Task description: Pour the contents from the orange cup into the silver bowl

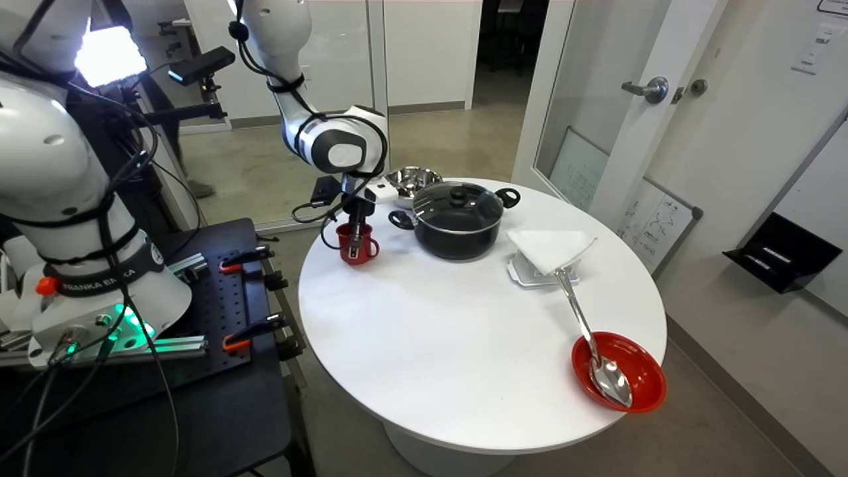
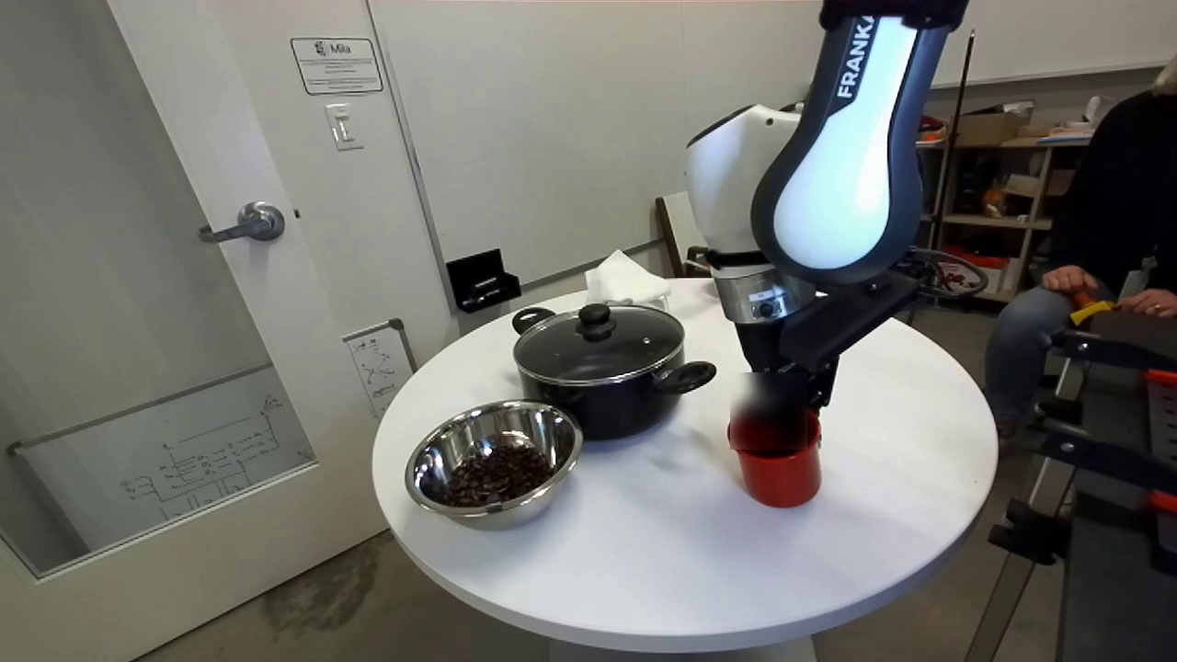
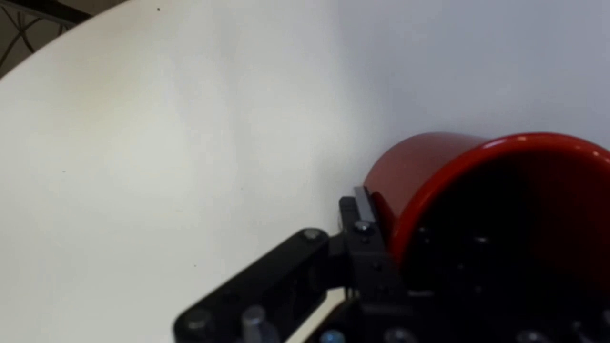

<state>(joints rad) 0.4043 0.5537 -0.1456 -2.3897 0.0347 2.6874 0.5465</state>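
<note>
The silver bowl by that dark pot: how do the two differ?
The silver bowl is shiny metal; the dark pot is black. The bowl is open, with dark brown pieces inside; the pot wears a lid. The pot has two black handles; the bowl shows none. Both are round and stand on the white table.

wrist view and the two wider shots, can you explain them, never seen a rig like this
This is a robot arm with a gripper. Both exterior views look in from outside; the wrist view looks down from the arm's end. On the white table are a lidded dark pot, a silver bowl with brown bits inside, a white cloth on a clear container, a red bowl with a spoon, and a red-orange cup. The gripper is down at the cup, one finger outside its rim; whether it holds the cup is unclear.
</note>
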